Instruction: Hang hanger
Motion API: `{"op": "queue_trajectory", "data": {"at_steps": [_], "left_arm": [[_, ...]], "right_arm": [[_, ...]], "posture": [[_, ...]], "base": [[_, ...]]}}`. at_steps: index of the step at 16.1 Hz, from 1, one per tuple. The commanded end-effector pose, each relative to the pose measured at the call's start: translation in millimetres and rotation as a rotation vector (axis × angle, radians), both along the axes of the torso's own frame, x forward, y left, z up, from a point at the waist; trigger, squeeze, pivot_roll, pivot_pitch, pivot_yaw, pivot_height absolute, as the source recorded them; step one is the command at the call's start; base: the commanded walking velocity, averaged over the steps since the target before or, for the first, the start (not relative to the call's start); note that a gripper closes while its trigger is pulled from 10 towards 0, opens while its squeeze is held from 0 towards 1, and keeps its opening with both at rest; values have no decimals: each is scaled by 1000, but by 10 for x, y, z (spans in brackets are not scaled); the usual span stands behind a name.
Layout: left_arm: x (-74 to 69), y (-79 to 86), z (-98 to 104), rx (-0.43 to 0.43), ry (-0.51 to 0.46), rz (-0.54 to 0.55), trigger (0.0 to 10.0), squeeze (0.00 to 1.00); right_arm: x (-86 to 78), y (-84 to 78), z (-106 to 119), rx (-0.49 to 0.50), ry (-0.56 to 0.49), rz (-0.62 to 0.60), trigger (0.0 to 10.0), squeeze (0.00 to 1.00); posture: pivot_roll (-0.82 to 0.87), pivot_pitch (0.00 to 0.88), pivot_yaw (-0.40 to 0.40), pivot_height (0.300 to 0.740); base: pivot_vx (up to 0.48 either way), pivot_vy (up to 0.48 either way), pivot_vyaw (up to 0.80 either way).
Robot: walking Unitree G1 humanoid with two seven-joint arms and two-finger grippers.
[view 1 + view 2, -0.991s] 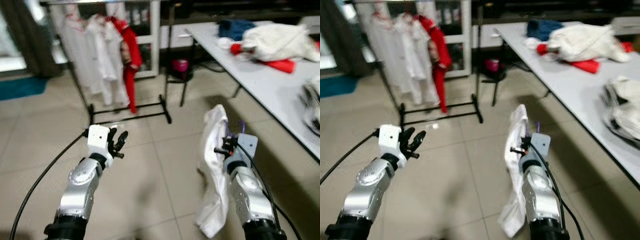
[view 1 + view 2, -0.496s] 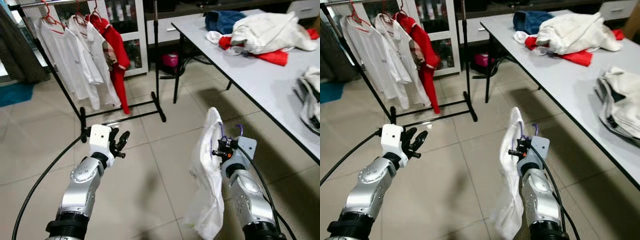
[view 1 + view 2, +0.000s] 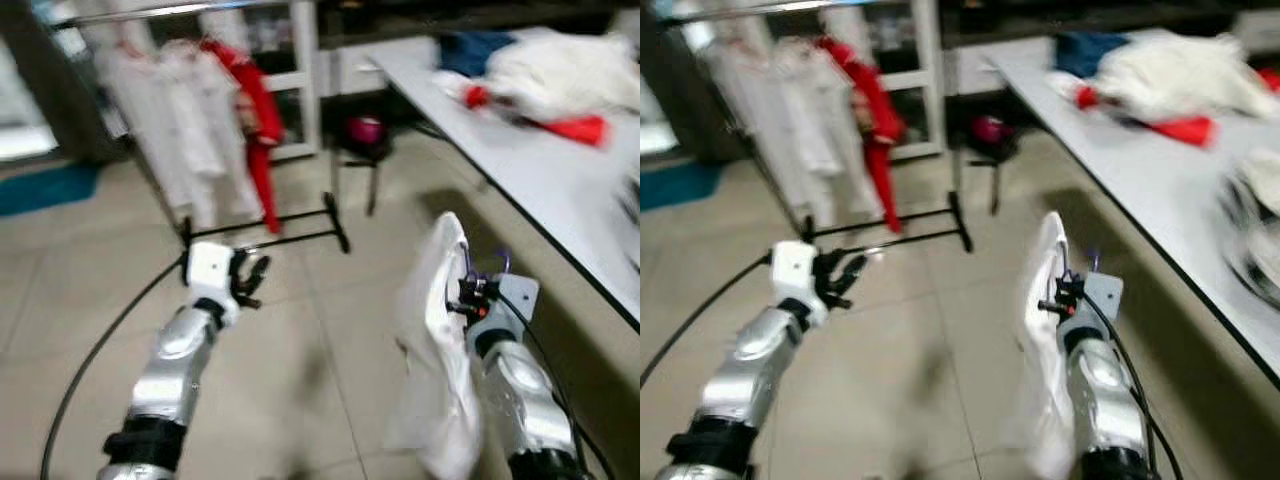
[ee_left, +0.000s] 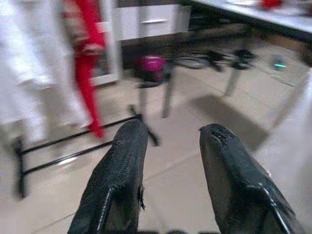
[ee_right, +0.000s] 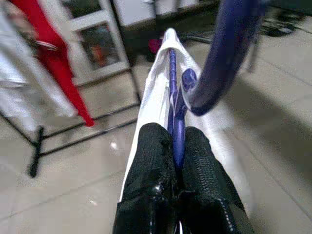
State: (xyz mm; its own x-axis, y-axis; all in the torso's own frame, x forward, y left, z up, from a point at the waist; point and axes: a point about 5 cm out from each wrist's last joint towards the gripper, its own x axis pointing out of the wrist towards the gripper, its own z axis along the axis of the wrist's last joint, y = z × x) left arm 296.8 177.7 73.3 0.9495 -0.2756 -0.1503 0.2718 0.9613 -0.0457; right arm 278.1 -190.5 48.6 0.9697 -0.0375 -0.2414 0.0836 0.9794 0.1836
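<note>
My right gripper [image 5: 175, 146] is shut on a blue hanger [image 5: 174, 105] that carries a white shirt [image 3: 432, 340]. The shirt droops toward the floor beside my right arm, and the hanger's blue hook [image 3: 500, 262] curls up above the wrist. Held out low over the tiles, my left gripper [image 4: 170, 141] stands open with nothing between its fingers. The clothes rack [image 3: 190, 12] stands ahead at the left, with white shirts [image 3: 175, 140] and a red garment [image 3: 260, 120] on its rail.
A grey table [image 3: 540, 170] runs along the right with piled clothes [image 3: 560, 75]. A pink object [image 3: 365, 130] sits under a dark stand by a white cabinet. The rack's black foot bar [image 3: 270, 235] lies on the tiles. A black cable [image 3: 90, 350] arcs left.
The whole picture has shifted and blurred, so the camera moved. Both arms have moved; the right gripper still holds the hanger with the shirt.
</note>
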Motion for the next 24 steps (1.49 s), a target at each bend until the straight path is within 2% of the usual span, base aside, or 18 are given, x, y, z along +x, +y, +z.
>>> {"op": "queue_trajectory", "data": {"at_steps": [1,3,4,6,8,17,20,24], "left_arm": [[15,20,4,-11,-3,20,10000,0],[16,59,52,-4,-36,41,10000,0],[9,77,73,-2,-50,42,10000,0],[18,71,126,30,-88,18,10000,0],[49,81,193,25,-111,22,10000,0],[93,30,260,30,-127,-5,10000,0],[91,24,258,34,-124,-11,10000,0],[113,22,289,46,-126,-29,10000,0]], "right_arm": [[46,61,76,-10,-39,22,10000,0],[67,79,90,11,-38,36,10000,0],[68,71,100,-33,-35,41,10000,0],[77,77,115,3,-47,47,10000,0],[97,100,139,8,-56,54,10000,0],[156,63,194,-35,-59,75,10000,0],[170,78,206,-44,-60,90,10000,0],[213,105,235,-40,-71,91,10000,0]], "posture": [[-78,0,71,740],[-76,0,63,740],[-73,0,62,740],[-66,0,56,740],[-61,0,55,740],[-56,0,48,740],[-53,0,52,740],[-42,0,58,740]], "base": [[341,0,800],[332,0,0],[334,0,0],[339,0,0],[341,0,0],[344,0,0],[346,0,-800],[343,0,0]]}}
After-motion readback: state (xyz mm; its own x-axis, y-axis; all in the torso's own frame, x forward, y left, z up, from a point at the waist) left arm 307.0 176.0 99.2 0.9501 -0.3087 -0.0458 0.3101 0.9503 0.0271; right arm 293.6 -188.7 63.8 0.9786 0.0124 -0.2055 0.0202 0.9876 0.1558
